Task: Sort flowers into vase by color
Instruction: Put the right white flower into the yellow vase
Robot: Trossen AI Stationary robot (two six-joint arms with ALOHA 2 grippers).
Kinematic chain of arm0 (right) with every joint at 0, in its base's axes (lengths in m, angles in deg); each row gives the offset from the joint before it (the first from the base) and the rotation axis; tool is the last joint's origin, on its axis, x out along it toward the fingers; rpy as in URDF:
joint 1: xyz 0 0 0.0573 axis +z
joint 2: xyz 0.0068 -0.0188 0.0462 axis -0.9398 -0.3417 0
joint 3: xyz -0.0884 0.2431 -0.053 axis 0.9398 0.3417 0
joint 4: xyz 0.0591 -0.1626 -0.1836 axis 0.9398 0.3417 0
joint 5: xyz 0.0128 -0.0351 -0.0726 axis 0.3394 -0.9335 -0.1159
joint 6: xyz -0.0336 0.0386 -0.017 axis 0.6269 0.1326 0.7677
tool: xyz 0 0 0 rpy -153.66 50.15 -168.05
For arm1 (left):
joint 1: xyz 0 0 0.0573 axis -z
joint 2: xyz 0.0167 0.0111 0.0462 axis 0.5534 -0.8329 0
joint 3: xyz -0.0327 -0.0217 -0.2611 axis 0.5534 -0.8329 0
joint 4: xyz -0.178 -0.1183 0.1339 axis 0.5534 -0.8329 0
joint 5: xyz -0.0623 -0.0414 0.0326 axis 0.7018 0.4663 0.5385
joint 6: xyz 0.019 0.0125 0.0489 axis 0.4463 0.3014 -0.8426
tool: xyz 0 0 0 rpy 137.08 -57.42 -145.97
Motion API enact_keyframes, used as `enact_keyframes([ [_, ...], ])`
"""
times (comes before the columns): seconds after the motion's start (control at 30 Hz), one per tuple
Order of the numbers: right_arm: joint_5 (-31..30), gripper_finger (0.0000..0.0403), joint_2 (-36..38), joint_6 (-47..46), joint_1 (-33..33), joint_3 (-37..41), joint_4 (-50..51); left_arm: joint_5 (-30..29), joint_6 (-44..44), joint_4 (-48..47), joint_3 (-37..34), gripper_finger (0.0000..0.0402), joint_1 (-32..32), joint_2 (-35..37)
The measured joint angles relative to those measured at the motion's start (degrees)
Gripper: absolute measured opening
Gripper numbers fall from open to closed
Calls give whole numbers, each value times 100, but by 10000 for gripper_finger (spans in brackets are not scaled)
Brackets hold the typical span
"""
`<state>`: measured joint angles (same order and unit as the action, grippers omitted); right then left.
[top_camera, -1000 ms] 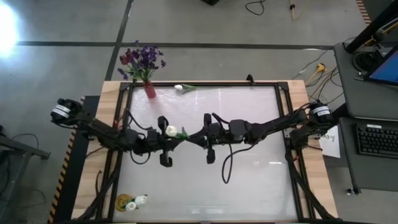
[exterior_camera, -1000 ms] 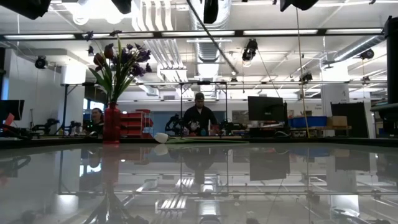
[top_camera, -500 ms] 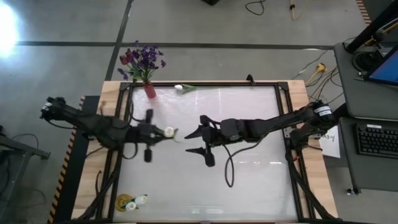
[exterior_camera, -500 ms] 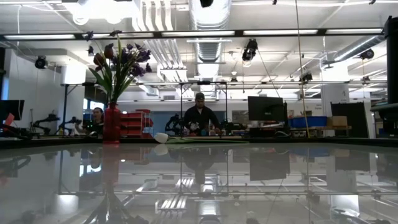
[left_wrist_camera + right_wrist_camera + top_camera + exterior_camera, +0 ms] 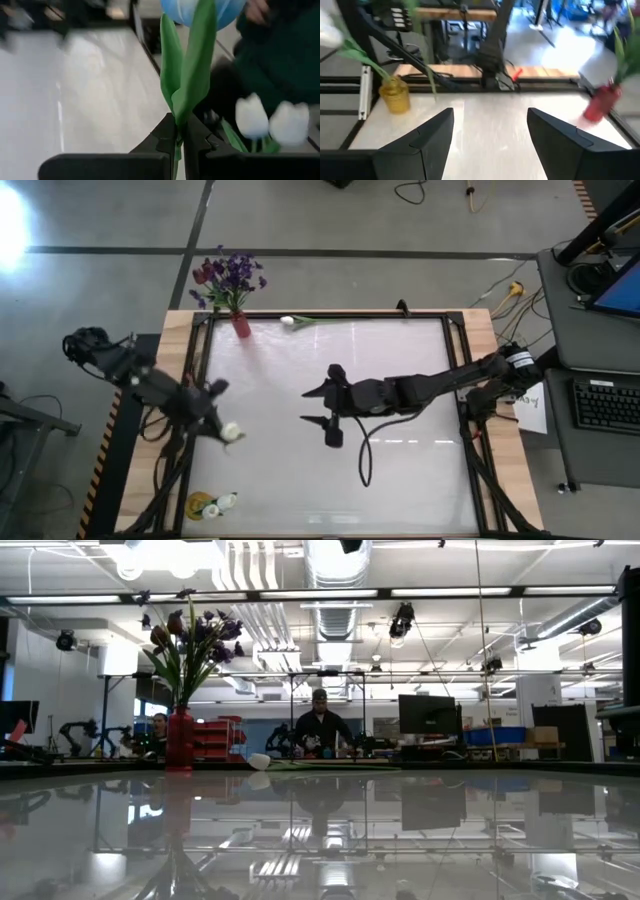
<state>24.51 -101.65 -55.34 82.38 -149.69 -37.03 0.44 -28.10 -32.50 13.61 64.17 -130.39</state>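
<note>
A: Where's the white tulip [image 5: 232, 432]?

B: Clamped in the left gripper [image 5: 180, 142], near-left, close to the yellow vase [image 5: 200, 505]. Right gripper [image 5: 316, 406] gapes empty mid-table.

A: Next?

B: Likely lower the stem into that vase.

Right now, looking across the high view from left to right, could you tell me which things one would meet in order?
Yellow vase → left gripper holding a white tulip → red vase → white tulip lying on the table → right gripper, open.
</note>
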Motion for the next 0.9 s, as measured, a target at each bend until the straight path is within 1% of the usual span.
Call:
enact_keyframes([
  [0.1, -110, 242, 0, -199, 0, 4, 84, -108, 387, 40, -305, 0, 456, 8],
  [0.2, -172, 244, 0, -288, 13, 4, 56, -281, 763, 498, -589, 0, 1007, 62],
  [0.3, -170, 243, 0, -391, 13, 4, 59, -529, 974, 688, -642, 0, 1648, 81],
  [0.47, -177, 238, 0, -396, 2, 4, -20, -1285, 1800, 708, -605, 0, 2819, 269],
  [0.6, -183, 238, -1, -394, 2, 4, -111, -2359, 2208, 724, -605, 0, 3631, 368],
  [0.67, -183, 238, -2, -394, 2, 4, -152, -2830, 2213, 825, -605, 0, 3910, 366],
  [0.73, -181, 238, 0, -392, 2, 4, -156, -3088, 2212, 880, -605, 0, 4062, 328],
  [0.9, -181, 238, -1, -392, 13, 4, -156, -3156, 2223, 948, -605, 0, 4091, 125],
])
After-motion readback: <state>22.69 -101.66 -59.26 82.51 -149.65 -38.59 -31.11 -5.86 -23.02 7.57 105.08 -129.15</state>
